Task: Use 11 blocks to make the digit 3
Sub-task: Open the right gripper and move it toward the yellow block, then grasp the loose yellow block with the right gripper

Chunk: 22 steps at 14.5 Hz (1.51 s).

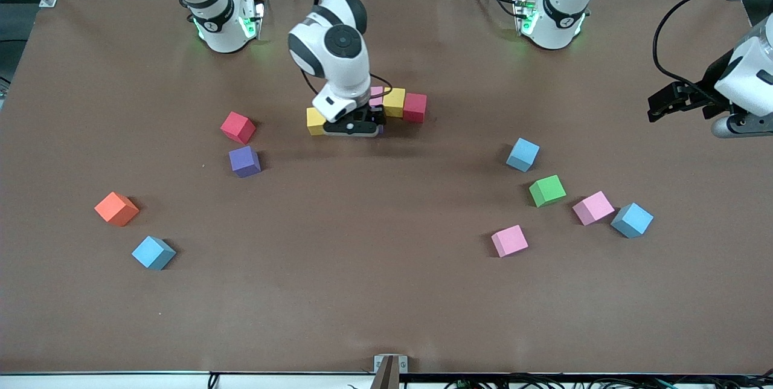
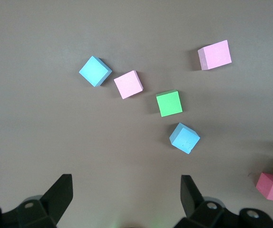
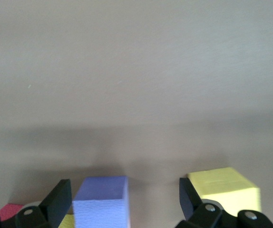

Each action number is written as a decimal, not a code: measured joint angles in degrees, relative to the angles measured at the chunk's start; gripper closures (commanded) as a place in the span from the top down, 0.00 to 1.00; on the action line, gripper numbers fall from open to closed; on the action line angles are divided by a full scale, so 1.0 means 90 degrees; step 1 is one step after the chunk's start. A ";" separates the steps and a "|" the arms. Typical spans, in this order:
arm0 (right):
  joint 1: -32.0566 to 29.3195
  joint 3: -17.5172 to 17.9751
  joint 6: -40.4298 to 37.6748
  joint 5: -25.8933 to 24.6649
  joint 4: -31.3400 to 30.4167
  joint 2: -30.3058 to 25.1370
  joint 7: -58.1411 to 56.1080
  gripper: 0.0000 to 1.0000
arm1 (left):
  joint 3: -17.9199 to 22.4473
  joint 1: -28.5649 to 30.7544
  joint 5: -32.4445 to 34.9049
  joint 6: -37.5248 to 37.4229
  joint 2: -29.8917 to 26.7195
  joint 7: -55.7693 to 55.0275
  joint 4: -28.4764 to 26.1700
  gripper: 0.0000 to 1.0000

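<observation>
Front view has the started digit just above frame center: a pink block (image 1: 377, 95), yellow block (image 1: 395, 102) and red block (image 1: 415, 107) in a touching row, plus another yellow cube (image 1: 314, 121). Right hand (image 1: 353, 128) sits low over that cluster, fingers apart above a purple block (image 3: 102, 202), not squeezing it. Loose blocks sit at middle right, including a green block (image 1: 547, 190), and more at middle left, with an orange cube (image 1: 116, 208). Left hand (image 1: 670, 101) waits at the upper right edge over the desk (image 1: 386, 292), fingers spread, empty.
</observation>
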 measured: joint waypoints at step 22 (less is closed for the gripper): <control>-0.0543 0.0095 0.2085 -0.0001 -0.2982 -0.0902 -0.0240 1.00 | -0.0011 -0.0008 0.0000 0.0000 0.0000 0.0000 -0.0064 1.00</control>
